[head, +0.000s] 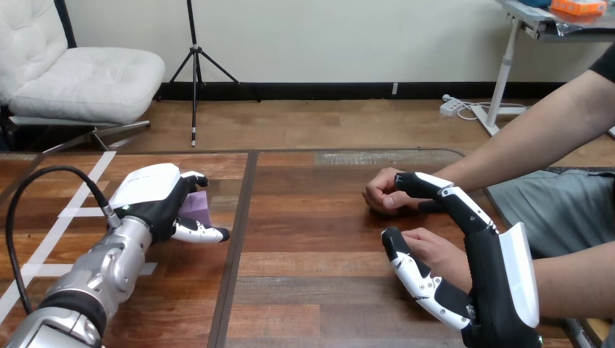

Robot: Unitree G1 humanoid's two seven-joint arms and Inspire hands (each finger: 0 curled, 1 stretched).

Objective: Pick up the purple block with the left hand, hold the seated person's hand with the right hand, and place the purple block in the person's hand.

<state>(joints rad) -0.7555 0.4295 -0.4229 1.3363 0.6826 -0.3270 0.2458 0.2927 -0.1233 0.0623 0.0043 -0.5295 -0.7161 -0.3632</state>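
The purple block (pixel 196 207) sits at the table's left, just past my left hand (pixel 152 197). That hand is open around it, with fingers at its far side and the thumb at its near side. I cannot tell whether the block rests on the wood or is lifted. At the right, my right hand (pixel 497 279) stands on edge, open, its fingers (pixel 455 201) and thumb spread. The person's nearer hand (pixel 438 251) lies loosely curled in the gap between them, and I see no grip round it. The person's farther hand (pixel 383 196), a loose fist, rests on the table at my fingertips.
A dark seam (pixel 238 239) between two tabletop panels runs front to back just right of the block. White tape lines (pixel 72 212) cross the left panel. A black cable (pixel 43 177) loops above my left forearm. The person's forearms reach in from the right edge.
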